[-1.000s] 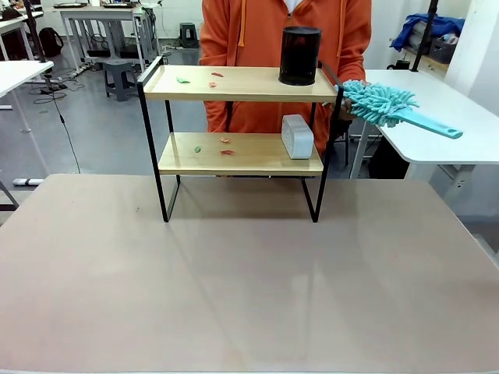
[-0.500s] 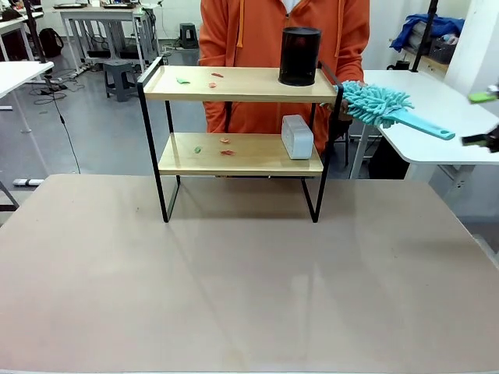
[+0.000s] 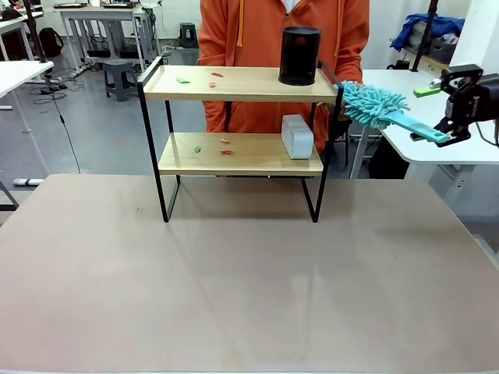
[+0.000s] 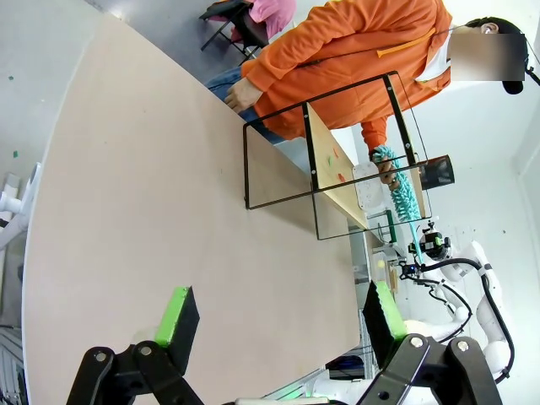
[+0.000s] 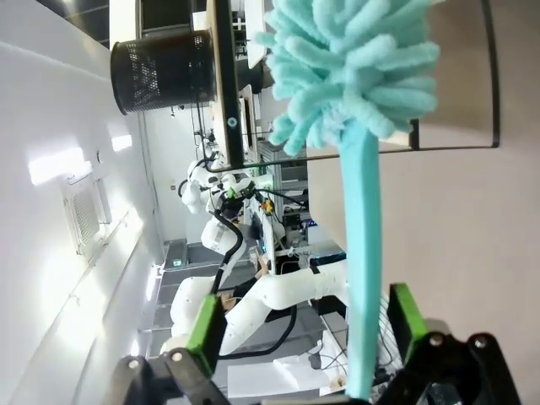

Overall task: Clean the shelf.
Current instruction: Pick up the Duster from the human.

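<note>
Ok, right tool (image 3: 438, 115): jaws wide open and straddling the tail of the flat teal handle on a fluffy teal microfibre duster (image 3: 380, 105). It isn't clamped. In the right wrist view the handle runs up between the green pads (image 5: 403, 316), just beside one pad and clear of the other. Nothing is gripped.

The small two-tier shelf (image 3: 234, 82) has light wooden boards in a thin black metal frame. It stands at the far side of the beige worktop (image 3: 249, 273), off to the left of the right tool, with its top board at about the tool's height. The duster head is at the end away from the right tool, just beside the shelf's top right corner.

A person in an orange hoodie (image 3: 257, 31) stands behind the shelf. One hand (image 4: 386, 171) holds the duster near the head.

On the shelf:
- Top board: black mesh cylinder (image 3: 300, 54) at the end nearer the right tool, and small red and green scraps (image 3: 212, 78) toward the other end.
- Lower board: small white box (image 3: 296, 136) under the cylinder, with more scraps left of it.

Left tool (image 4: 281, 314): jaws wide open and empty, hovering over bare worktop. The shelf is well ahead of it, and the right tool and duster are beyond that.
</note>
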